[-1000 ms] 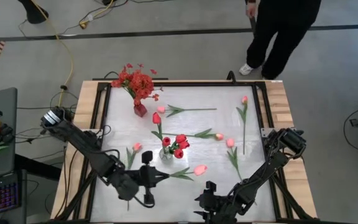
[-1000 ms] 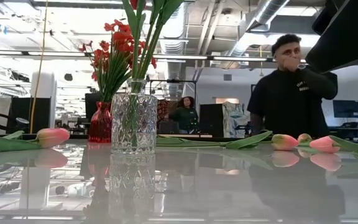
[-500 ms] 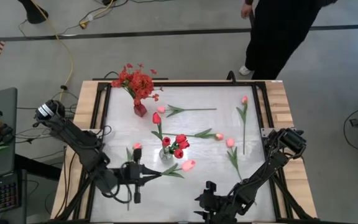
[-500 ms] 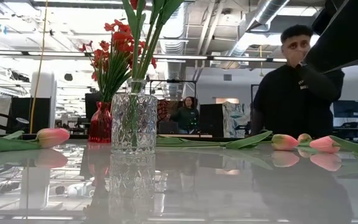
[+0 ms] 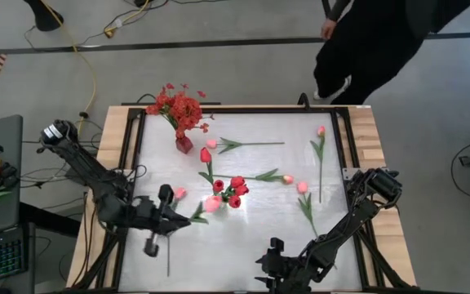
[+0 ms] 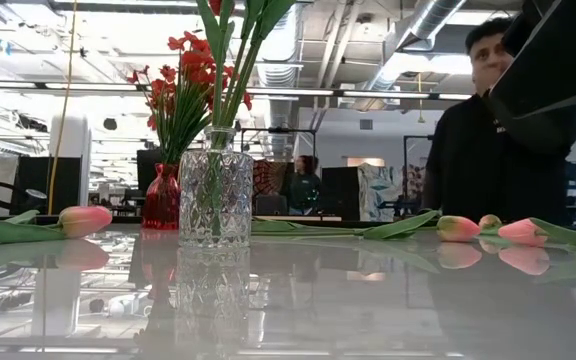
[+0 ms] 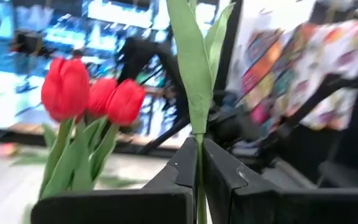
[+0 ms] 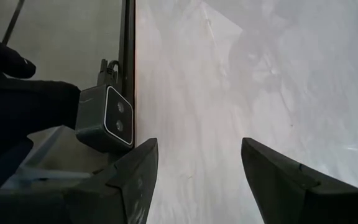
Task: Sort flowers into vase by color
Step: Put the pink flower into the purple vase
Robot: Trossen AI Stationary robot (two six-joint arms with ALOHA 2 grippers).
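At table centre, the clear cut-glass vase [image 5: 219,201] already holds several red tulips [image 5: 236,189]. My left gripper [image 7: 199,163], clamped on a pink tulip's thin green stem [image 7: 199,186], carries the bud [image 5: 211,204] just at the vase's nine o'clock. My right gripper [image 8: 197,163] waits agape at six o'clock. Several pink tulips [image 5: 302,187] lie unsorted; the small red vase [image 5: 184,144] holds red sprays.

The left gripper [image 7: 199,163] has its two dark fingers [image 7: 180,168] pressed together on a thin green stem [image 7: 199,186], which runs up between them into a long green leaf [image 7: 190,68] reaching toward twelve o'clock. At about ten o'clock stand three red tulip buds [image 7: 89,92] on green stalks, bunched close together. The room behind is blurred, with colourful patterned cloth [image 7: 294,68] at two o'clock.
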